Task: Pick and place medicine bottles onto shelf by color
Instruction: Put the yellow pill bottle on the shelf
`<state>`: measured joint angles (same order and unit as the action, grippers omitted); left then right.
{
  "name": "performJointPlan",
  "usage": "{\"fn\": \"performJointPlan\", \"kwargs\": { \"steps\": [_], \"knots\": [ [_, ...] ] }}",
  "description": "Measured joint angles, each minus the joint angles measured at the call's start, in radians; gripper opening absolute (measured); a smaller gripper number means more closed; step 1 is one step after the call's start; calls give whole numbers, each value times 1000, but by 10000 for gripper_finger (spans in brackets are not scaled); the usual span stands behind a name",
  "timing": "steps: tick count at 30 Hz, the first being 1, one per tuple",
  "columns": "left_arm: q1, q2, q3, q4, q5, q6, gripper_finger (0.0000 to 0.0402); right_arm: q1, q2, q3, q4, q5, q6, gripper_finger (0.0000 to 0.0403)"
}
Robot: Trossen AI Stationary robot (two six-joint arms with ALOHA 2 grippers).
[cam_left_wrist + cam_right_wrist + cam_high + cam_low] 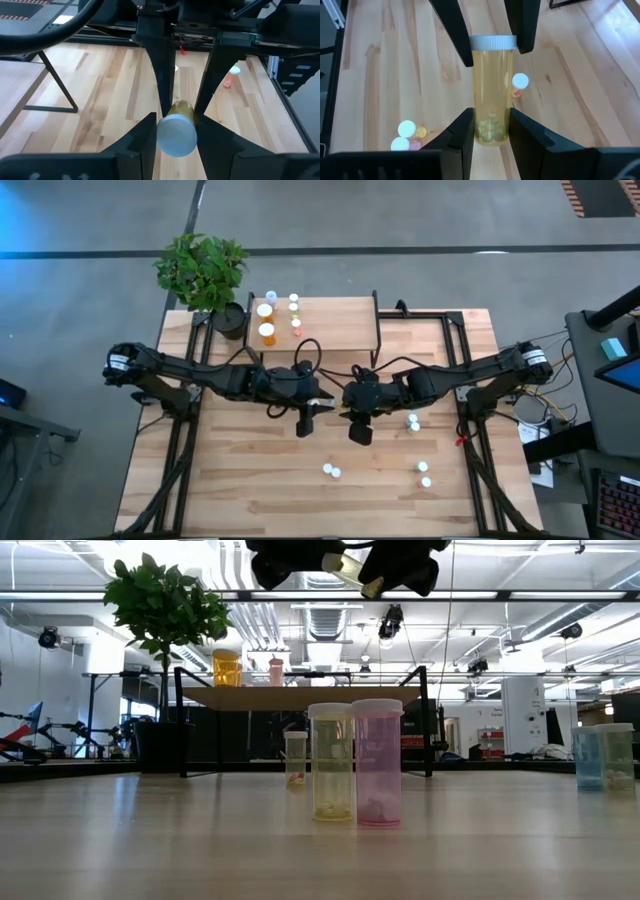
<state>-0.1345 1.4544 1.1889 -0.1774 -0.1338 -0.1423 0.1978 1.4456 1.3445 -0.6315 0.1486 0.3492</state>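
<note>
I am watching both arms meeting over the middle of the table, with a yellow-green bottle (492,90) slung between them well above the wood. Its long axis is lying close to horizontal, running across the table from one gripper to the other, with the white cap pointing toward the left arm. In the low view I am seeing it tilting slightly, cap end a bit higher.

The left gripper (176,131) is clamping the cap end, one finger pressing on each side of the cap. The right gripper (491,131) is clasping the base end, where the pills are piling up inside.

The shelf (318,328) is sitting toward the far edge, beside a potted plant (203,270), and it is carrying several upright bottles at its plant-side end, two orange bottles (266,322) among them. More bottles are standing on the near half of the table (240,480), a yellow one and a pink one just beside each other.
</note>
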Motion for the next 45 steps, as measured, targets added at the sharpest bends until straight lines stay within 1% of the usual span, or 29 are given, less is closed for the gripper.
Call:
{"fn": "performJointPlan", "kwargs": {
  "steps": [10, 15, 17, 20, 24, 27, 30, 33, 38, 40, 43, 45],
  "knots": [
    [0, -2, 4, -1, 5, -5, 105, 0, 0, 0, 2, 1, -7, 98],
    [0, -15, 8, -3, 15, -5, 105, 0, 0, 1, 22, 32, -36, 101],
    [0, -22, 8, -3, 16, -5, 105, 0, -1, 1, 24, 35, -52, 113],
    [7, -33, 7, 3, 21, -5, 105, 0, -1, 1, 15, 42, -58, 145],
    [24, -42, 31, -48, 23, -7, 105, 0, 0, -1, 10, 120, -61, 198],
    [43, -39, 89, -176, 24, -8, 105, 0, -4, -1, -18, 188, -31, 235],
    [65, -26, 179, -322, 4, -7, 105, 0, -22, -1, -53, 213, 21, 263],
    [106, -9, 261, -437, -23, -1, 105, 0, -55, -1, -67, 222, 48, 278],
    [211, 17, 363, -542, -36, 0, 105, 0, -131, -1, -75, 221, 51, 287],
    [267, 38, 411, -590, -57, -19, 105, 0, -164, -1, -79, 222, 52, 288],
    [355, 93, 521, -688, -64, -84, 105, 0, -210, -1, -119, 222, 66, 288],
    [407, 140, 609, -753, -66, -85, 105, 0, -237, -1, -172, 224, 79, 288]
  ]
}}
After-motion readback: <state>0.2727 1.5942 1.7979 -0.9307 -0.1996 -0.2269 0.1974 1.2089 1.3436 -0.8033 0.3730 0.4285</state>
